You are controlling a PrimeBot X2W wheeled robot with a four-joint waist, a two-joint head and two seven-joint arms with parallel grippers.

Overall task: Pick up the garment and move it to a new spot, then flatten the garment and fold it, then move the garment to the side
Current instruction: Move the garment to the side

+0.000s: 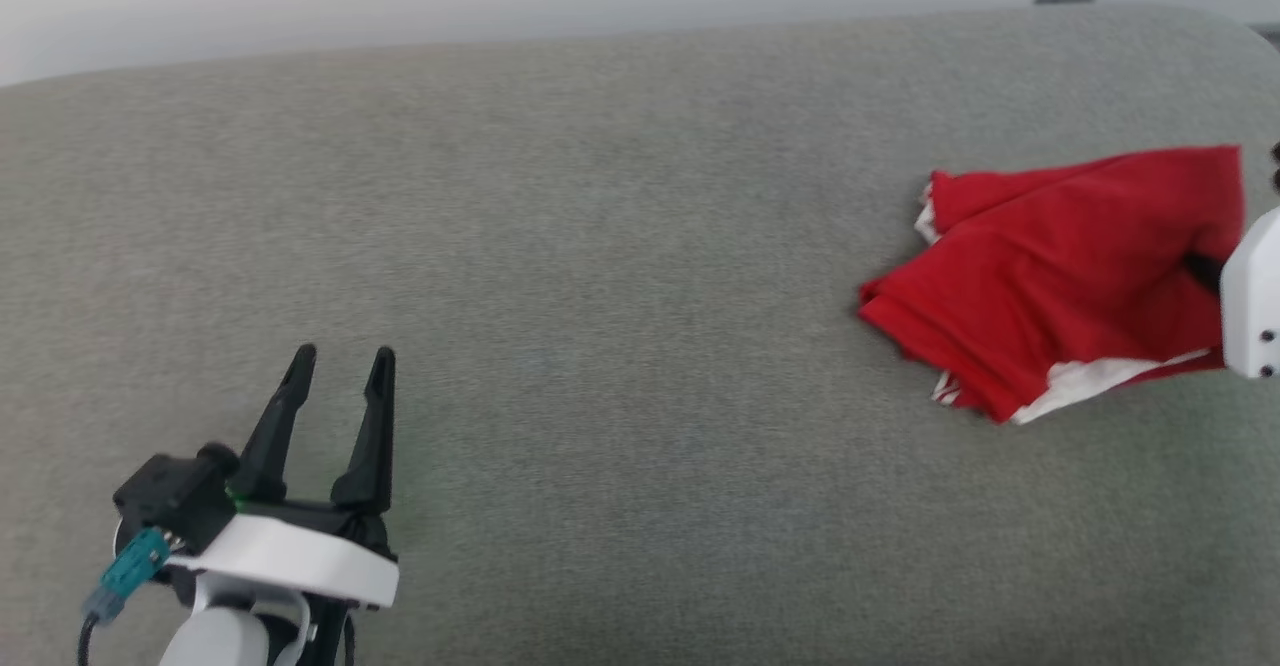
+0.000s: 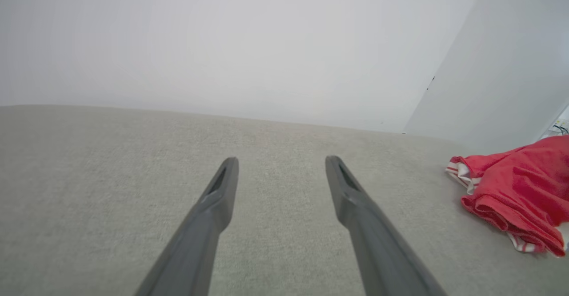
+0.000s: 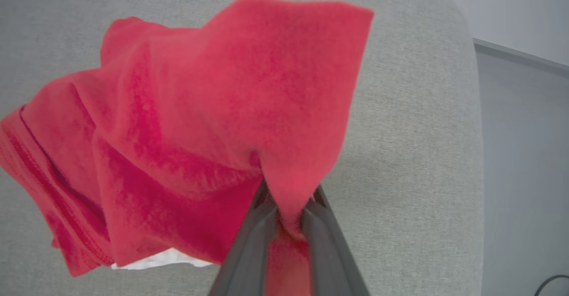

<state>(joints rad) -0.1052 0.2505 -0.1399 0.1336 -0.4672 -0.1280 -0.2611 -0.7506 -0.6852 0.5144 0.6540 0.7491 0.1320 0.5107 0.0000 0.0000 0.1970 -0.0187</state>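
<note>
The right gripper's (image 3: 289,207) fingers (image 3: 258,238) are pinched on a fold of the garment (image 3: 200,122), and the red cloth drapes away from their tips over the padded grey surface (image 3: 400,154). The left gripper's (image 1: 340,356) fingers (image 1: 372,426) stand spread with nothing between them, low over bare grey fabric and well apart from the garment. The surface is a wide, finely woven grey pad with a rounded far corner, and pale walls rise behind it. The right wrist view adds grey floor past that corner and a dark cable (image 3: 551,282). The left wrist view shows the garment's white-and-red striped trim and where two walls meet. In the head view the garment lies bunched at the right end, its long axis running across the surface, folded edge towards the left gripper and gripped end towards the right edge.
</note>
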